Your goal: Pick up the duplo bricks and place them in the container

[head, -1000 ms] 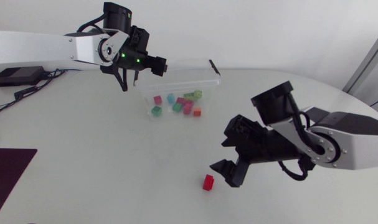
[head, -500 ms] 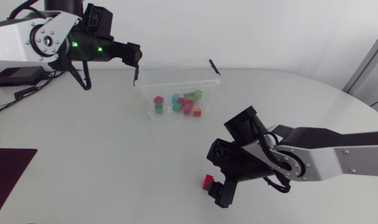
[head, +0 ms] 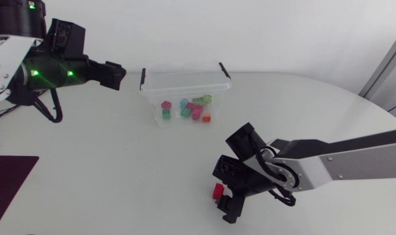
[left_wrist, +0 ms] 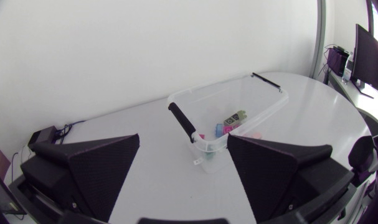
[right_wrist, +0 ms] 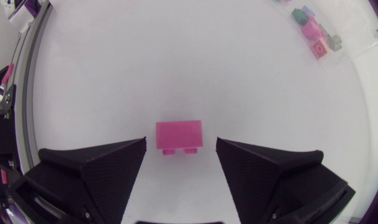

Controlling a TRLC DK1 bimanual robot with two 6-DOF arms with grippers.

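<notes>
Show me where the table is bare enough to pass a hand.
Bare table spreads between the dark mat, the clear container and the red duplo brick. Crowded: the brick sits between the right gripper's open fingers; the left gripper hangs beside the container.

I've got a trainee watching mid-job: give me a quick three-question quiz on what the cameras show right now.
1. True or false: the right gripper is shut on the loose brick.
2. Where does the loose brick lie? A) in the container; B) on the table, between the right gripper's fingers; C) in the left gripper.
3. Fill in: the left gripper's fingers stand ____ (open or shut), with nothing between them.

Key: 1 false, as the right wrist view shows a gap on each side of the brick. 2 B. 3 open.
</notes>
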